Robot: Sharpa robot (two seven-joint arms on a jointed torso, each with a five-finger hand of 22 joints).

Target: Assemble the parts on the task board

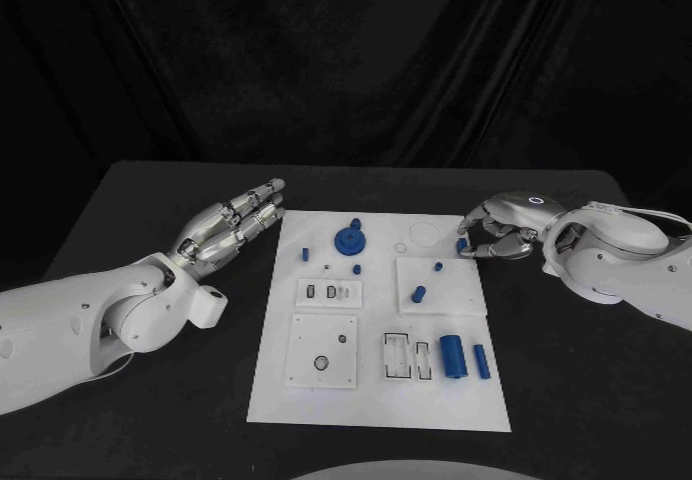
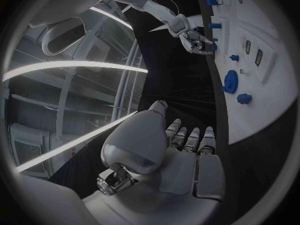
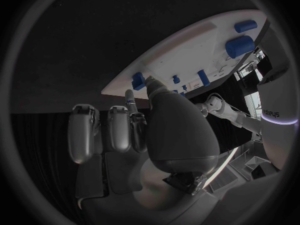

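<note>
my right hand [image 1: 498, 238] reaches for a small blue peg [image 1: 462, 244] at the board's [image 1: 378, 400] right edge. it looks light, stiff, slippery; best held mid-shaft. my left hand [image 1: 231, 228], beside the board, is open.

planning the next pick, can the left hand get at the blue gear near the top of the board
Probably yes. The left hand lies open beside the task board, fingers apart and holding nothing, and only a small blue peg stands between it and the blue gear.
</note>
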